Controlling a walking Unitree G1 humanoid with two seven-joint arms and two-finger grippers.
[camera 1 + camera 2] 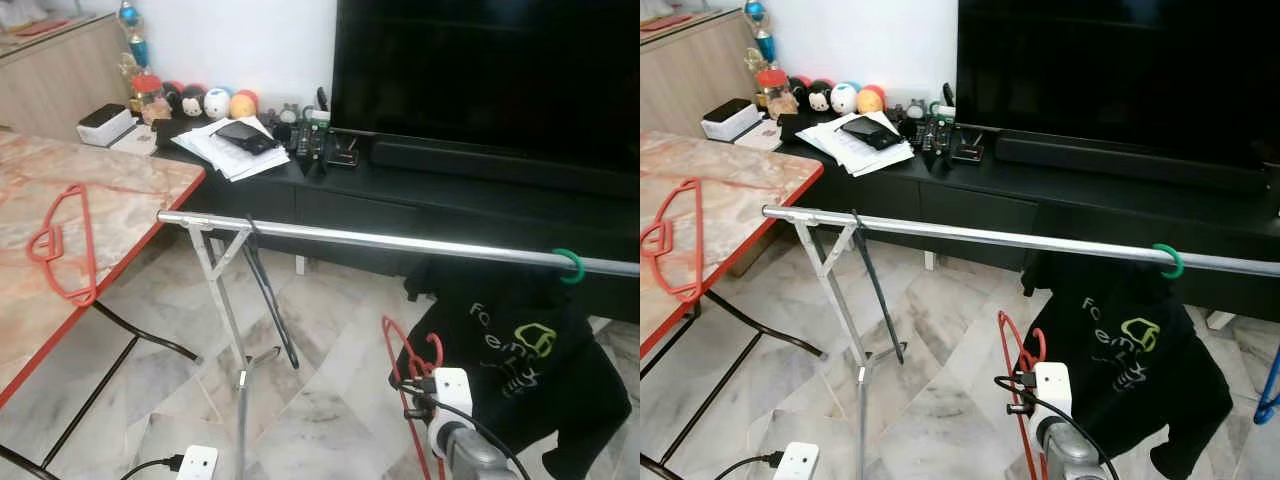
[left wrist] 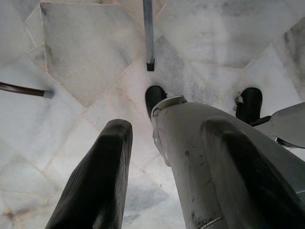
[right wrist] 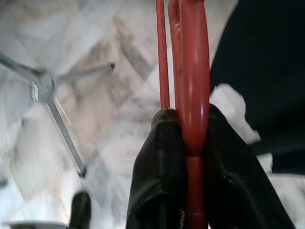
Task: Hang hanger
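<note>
Right wrist view: jaws (right gripper (image 3: 190, 148)) around red hanger (image 3: 190, 71)

Silver right arm (image 1: 470, 455), white box, black cables; possibly scuffed black fingers (image 3: 162, 171).

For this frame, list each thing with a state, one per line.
Right gripper: shut on red hanger, below the rail.
Left gripper: open, idle over floor.
Rail: horizontal on its stand.
Green hanger: hooked on rail, black shirt hanging.
Second red hanger: flat on table.
</note>
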